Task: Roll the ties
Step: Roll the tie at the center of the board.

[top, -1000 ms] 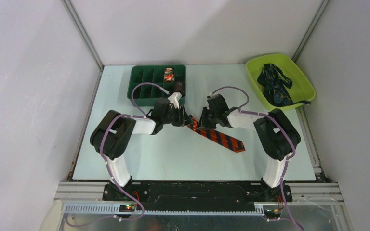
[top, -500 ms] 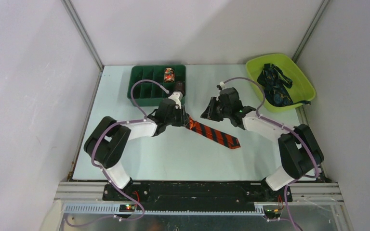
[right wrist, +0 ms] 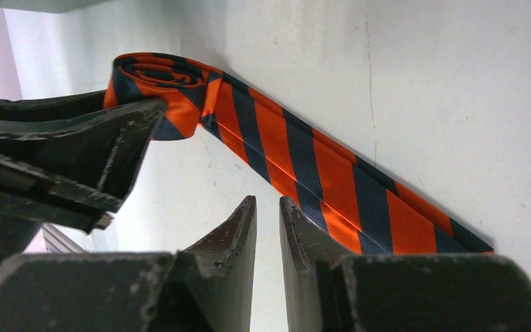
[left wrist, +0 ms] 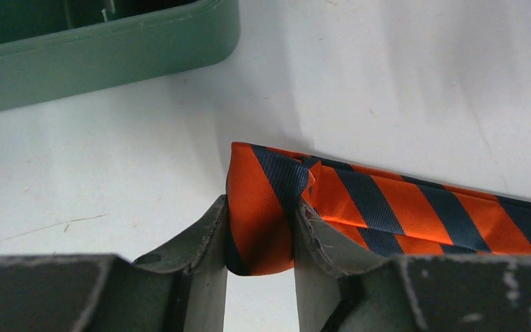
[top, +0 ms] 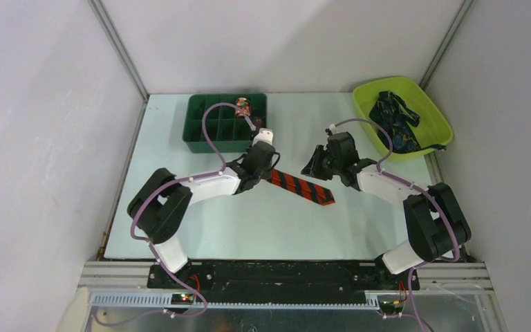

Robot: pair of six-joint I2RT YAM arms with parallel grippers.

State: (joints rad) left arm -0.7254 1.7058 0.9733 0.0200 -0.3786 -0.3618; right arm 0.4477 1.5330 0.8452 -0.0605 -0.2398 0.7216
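Observation:
A red-orange tie with dark diagonal stripes lies on the table mid-centre, its left end wound into a small roll. My left gripper is shut on that roll, which sits between its jaws in the left wrist view, with the flat tail running off to the right. My right gripper hovers just right of the tie. In the right wrist view its jaws stand nearly together with nothing between them, and the tie lies beyond them. Dark navy ties lie heaped in the lime bin.
A dark green compartment tray stands at the back left, with a small colourful roll and a dark roll in its cells; its wall shows in the left wrist view. The lime bin stands at the back right.
My left gripper has risen a little and turned with the rolled end, and the flat tail has grown shorter. My right gripper let go of the tie and drew off to the right.

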